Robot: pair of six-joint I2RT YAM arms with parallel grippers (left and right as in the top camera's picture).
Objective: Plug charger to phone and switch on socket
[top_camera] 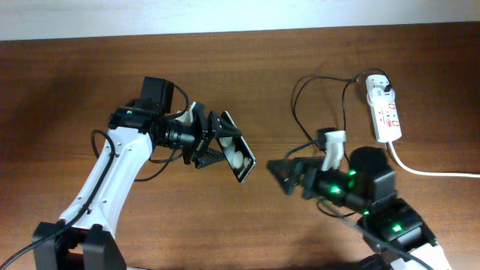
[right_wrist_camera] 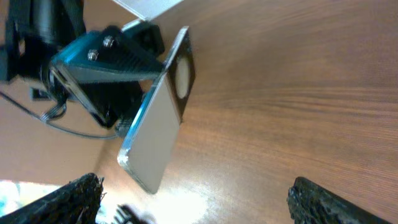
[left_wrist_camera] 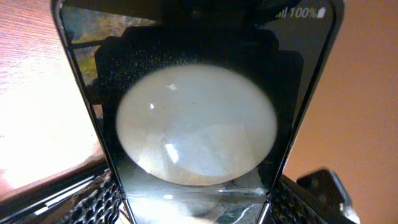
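My left gripper is shut on the phone and holds it tilted above the table, lower end towards the right arm. In the left wrist view the phone fills the frame, with a white round shape and "100%" on its face, its edges clamped between the fingers. My right gripper is open, just right of the phone. In the right wrist view the phone hangs ahead of the wide-open fingers. The thin black charger cable loops from the white socket strip; its tip is not clearly visible.
The strip's thick white cord runs off the right edge. A white adapter sits at the strip's far end. The table is brown wood with a white wall edge at the back.
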